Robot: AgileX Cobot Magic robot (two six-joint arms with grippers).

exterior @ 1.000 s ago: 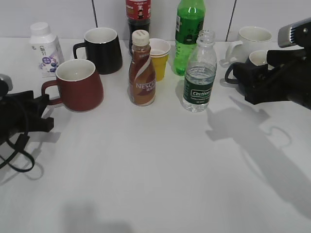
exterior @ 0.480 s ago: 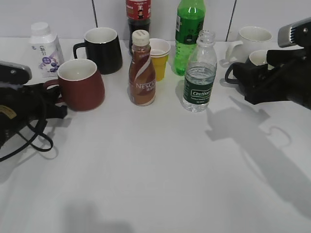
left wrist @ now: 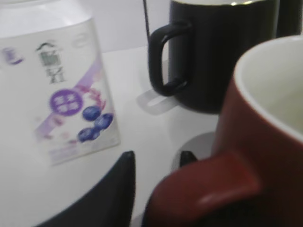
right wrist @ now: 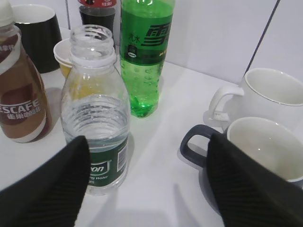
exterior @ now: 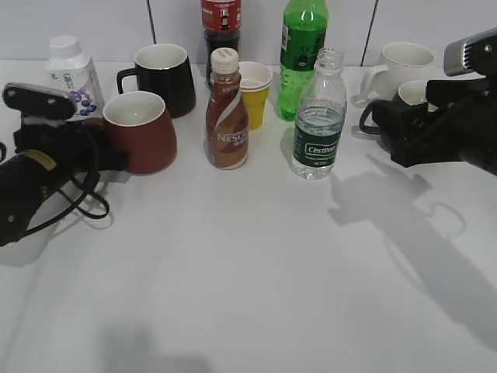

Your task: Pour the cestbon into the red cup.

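Observation:
The cestbon (exterior: 319, 124) stands upright and capless at the table's middle right; it also shows in the right wrist view (right wrist: 97, 118). My right gripper (exterior: 388, 128) is open and empty to the right of it, and the bottle stands beside its left finger (right wrist: 144, 156). The red cup (exterior: 144, 137) sits at the left, leaning a little. My left gripper (exterior: 109, 154) is at its handle. In the left wrist view the jaws (left wrist: 156, 163) are narrowed on the red cup's handle (left wrist: 213, 184), which hides most of the right finger.
A black mug (exterior: 165, 78), a white blueberry bottle (exterior: 71, 74), a brown Nescafe bottle (exterior: 226, 113), a yellow paper cup (exterior: 254, 93), a green soda bottle (exterior: 302, 54) and a dark cola bottle (exterior: 220, 23) stand behind. A white mug (exterior: 404, 62) and a grey-handled mug (right wrist: 258, 146) stand near the right gripper.
My left arm has moved right and farther back to the red cup's handle. The cup has shifted a little right and tipped. The right arm and the cestbon have not moved.

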